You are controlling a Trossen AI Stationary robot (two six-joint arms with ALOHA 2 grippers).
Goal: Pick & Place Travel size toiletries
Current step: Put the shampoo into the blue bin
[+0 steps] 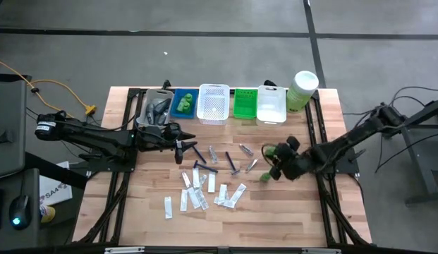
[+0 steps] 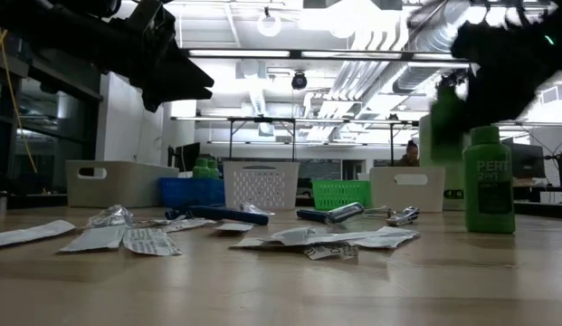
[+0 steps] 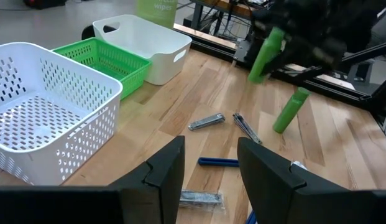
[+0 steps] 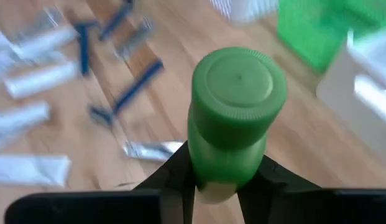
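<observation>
Now we note right hand (image 4: 220,177) clamped on green bottle (image 4: 233,115) above worktop (image 1: 289,212) | left hand (image 3: 210,168) fingers apart, empty, near white basket (image 3: 50,118) | second green bottle (image 2: 489,181) upright.

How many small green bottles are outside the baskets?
2: one small green plastic bottle is clamped in the right gripper; another green bottle stands upright on the wooden table nearby. Others may be hidden.
</observation>
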